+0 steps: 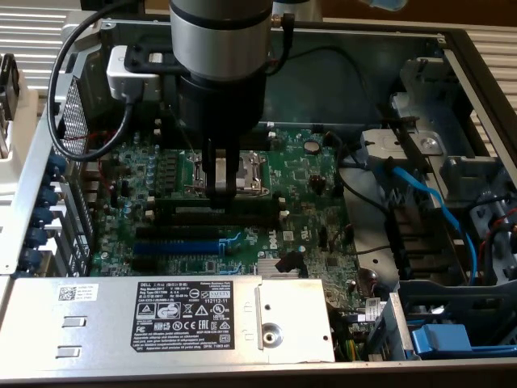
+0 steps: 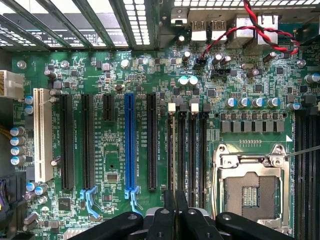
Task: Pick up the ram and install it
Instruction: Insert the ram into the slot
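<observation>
A: Which step are we on?
B: Install, we reckon. From the exterior view's left: ram (image 1: 174, 205) along the DIMM slots (image 1: 186, 229), gripper (image 1: 220, 187) pinched on its top edge, CPU socket (image 1: 246, 171) behind.
A: Next move needs?
B: Square, even downward press, imo.

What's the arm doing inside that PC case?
The Universal Robots arm is reaching down into the open computer case. Its end effector appears shut on the ram, holding it lengthwise at the black memory slots beside the CPU socket. Whether the stick is fully seated can't be told.
</observation>
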Tool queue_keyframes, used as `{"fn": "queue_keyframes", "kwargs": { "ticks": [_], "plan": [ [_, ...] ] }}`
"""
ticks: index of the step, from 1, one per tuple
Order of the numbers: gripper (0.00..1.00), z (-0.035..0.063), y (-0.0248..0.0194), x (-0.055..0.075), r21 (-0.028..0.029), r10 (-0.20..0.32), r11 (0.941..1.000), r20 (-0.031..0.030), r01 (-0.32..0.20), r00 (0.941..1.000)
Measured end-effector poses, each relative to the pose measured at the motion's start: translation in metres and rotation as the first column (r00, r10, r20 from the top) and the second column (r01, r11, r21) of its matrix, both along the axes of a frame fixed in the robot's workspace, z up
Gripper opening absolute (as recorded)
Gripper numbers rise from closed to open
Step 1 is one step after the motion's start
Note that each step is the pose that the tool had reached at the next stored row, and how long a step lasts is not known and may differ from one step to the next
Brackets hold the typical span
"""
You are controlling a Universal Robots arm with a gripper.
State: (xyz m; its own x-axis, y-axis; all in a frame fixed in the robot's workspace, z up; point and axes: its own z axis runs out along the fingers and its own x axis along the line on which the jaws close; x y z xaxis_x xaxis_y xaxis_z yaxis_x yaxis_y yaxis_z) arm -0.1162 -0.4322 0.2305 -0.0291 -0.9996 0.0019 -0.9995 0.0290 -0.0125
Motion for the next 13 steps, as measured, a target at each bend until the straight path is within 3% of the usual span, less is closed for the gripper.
{"fn": "queue_keyframes", "kwargs": {
  "ticks": [9,13],
  "plan": [
    [0.12,0.0,0.0,0.0,0.0,0.0,1.0,0.0,0.0,1.0],
    [0.2,-0.0001,0.0,0.0,0.0002,0.0,1.0,0.0001,0.0,1.0]
  ]
}}
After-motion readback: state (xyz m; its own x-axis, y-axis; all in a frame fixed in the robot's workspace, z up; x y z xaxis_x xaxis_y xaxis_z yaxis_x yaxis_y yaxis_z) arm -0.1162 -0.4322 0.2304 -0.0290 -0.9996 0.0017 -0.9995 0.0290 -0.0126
